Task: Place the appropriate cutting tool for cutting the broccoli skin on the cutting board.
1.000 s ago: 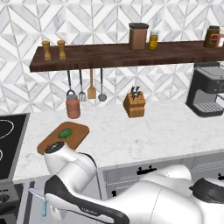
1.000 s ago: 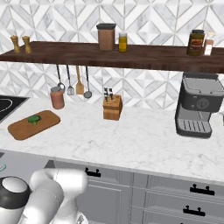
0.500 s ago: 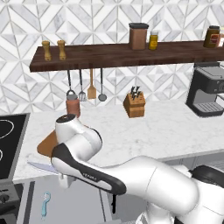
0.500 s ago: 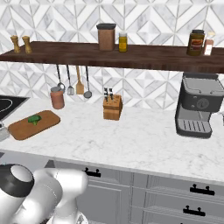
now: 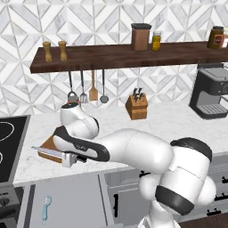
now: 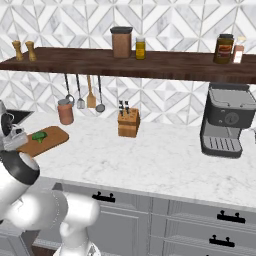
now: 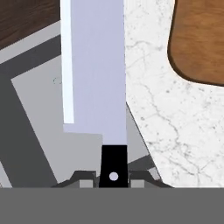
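Up close, end effector [image 7: 113,181] clamped on knife [image 7: 97,65], broccoli [image 6: 39,136] on cutting board [image 6: 52,137] rightward

Arm bent left, gripper [image 5: 71,157] clamping the knife [image 7: 97,65].

Even, bright, rendered light fills all views, with no glare. No clear shadow lies under the wooden shelf [image 5: 124,55] on the tiled wall. Both base views look slightly soft; the hand view stays crisp, edges undistorted.

We are looking at a white marble counter [image 6: 150,155] running under a geometric tiled wall [image 6: 165,20]. A dark wooden shelf [image 6: 150,62] is hanging above, and grey cabinets [image 6: 190,225] are sitting below.
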Available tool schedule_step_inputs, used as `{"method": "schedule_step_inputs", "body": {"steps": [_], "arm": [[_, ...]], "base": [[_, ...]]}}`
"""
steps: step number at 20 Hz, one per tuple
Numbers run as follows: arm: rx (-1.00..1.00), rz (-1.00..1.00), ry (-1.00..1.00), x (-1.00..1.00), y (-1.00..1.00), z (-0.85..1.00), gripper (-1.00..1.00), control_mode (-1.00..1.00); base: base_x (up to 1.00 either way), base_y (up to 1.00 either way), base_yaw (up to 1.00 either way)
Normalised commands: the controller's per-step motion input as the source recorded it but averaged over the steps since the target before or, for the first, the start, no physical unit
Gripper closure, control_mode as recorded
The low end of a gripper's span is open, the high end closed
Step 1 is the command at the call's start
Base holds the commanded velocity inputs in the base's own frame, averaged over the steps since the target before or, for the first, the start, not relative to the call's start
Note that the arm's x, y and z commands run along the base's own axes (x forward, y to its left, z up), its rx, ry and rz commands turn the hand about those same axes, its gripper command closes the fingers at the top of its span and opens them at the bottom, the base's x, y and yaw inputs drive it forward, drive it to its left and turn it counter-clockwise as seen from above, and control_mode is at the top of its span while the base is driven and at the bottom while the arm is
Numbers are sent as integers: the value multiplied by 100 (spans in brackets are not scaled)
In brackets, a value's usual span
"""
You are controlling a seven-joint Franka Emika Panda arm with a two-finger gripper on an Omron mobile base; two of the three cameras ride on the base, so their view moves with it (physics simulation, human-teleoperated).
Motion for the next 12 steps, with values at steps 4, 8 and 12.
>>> {"method": "schedule_step_inputs", "body": {"steps": [4, 8, 12], "arm": [[0, 0, 7, 99, 25, -6, 100, -100], [-3, 0, 9, 93, 28, -16, 100, -100], [-9, 0, 6, 72, 21, -28, 100, -100]], "base": [[0, 0, 0], [0, 0, 0], [0, 0, 0]]}}
